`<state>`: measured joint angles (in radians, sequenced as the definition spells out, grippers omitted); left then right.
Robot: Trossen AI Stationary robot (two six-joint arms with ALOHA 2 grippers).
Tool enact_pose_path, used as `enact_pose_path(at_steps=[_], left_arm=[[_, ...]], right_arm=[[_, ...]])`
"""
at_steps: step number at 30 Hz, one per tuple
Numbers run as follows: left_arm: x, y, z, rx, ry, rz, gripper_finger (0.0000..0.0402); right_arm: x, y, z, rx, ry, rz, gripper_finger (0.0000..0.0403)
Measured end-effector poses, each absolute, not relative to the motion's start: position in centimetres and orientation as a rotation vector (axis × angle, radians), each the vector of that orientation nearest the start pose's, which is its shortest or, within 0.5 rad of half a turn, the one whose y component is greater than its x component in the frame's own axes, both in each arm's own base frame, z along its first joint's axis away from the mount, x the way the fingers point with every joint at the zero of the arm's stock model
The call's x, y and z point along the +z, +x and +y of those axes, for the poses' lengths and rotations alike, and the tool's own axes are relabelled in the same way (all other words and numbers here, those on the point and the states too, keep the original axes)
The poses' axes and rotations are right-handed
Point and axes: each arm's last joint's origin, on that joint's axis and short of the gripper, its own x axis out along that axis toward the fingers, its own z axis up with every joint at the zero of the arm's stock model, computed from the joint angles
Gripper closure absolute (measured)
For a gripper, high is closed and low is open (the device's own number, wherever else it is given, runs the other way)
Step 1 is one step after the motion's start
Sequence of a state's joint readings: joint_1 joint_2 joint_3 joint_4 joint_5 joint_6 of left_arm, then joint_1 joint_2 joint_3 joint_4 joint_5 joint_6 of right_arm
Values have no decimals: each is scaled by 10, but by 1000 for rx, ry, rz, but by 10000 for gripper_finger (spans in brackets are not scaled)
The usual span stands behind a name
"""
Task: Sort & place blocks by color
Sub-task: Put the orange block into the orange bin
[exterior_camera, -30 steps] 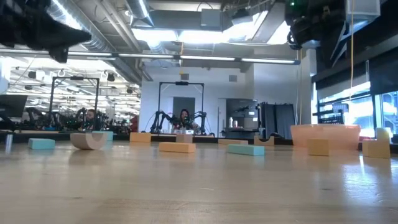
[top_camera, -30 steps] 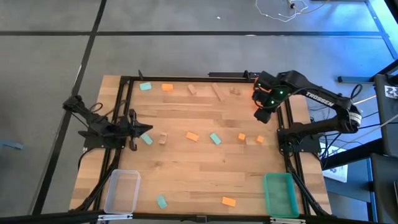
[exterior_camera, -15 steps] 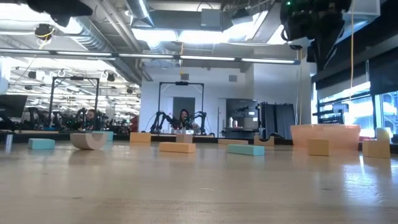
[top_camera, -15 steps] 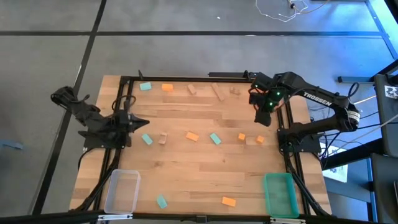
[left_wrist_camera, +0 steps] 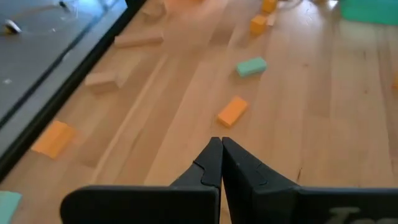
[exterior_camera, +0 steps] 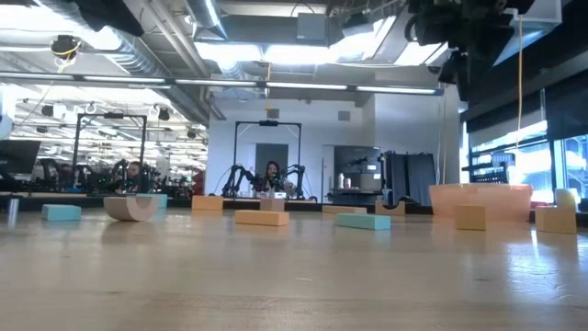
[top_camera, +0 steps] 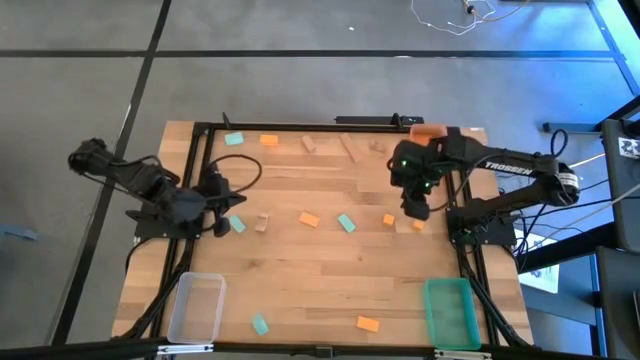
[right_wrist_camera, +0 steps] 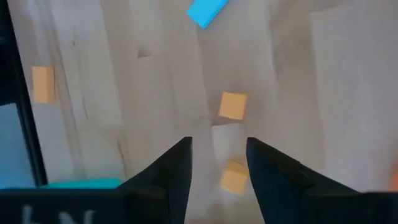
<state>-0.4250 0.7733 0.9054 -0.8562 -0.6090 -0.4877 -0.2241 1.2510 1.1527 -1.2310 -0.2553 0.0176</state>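
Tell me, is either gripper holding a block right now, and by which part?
Nothing is held. The right gripper is open above small orange blocks, with nothing between its fingers. The left gripper is shut and empty over the table.

From my seat, the low view cuts both arms off at its top edge, so I get only dark undersides there and both sets of fingers. In the high view the right gripper (top_camera: 414, 208) hangs over the table and covers part of the pale wood top (top_camera: 404, 226) beneath it. The orange bin (top_camera: 430, 130) is mostly hidden behind the right arm. In the left wrist view the green bin (left_wrist_camera: 370, 9) is clipped by the corner, a teal block (left_wrist_camera: 7, 204) by the edge, and the far blocks blur together.
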Motion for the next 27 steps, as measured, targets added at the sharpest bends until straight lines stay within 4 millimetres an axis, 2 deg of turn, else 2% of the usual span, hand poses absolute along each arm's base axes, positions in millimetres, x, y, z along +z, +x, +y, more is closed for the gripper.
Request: enact_pose_path(at_steps=[4, 8, 14, 20, 27], left_arm=[[322, 132, -38, 297, -126, 584, 401], [323, 132, -35, 292, -112, 591, 401], [323, 131, -32, 297, -95, 589, 401], [323, 131, -32, 296, -93, 589, 401], [323, 131, -32, 296, -93, 589, 401]], right_arm=[[272, 211, -30, -34, 413, 1294, 251], [252, 219, -27, -122, 428, 1224, 251], [235, 218, -25, -161, 425, 1219, 251], [217, 216, -16, -92, 357, 1236, 251], [203, 214, -14, -117, 438, 1220, 251]])
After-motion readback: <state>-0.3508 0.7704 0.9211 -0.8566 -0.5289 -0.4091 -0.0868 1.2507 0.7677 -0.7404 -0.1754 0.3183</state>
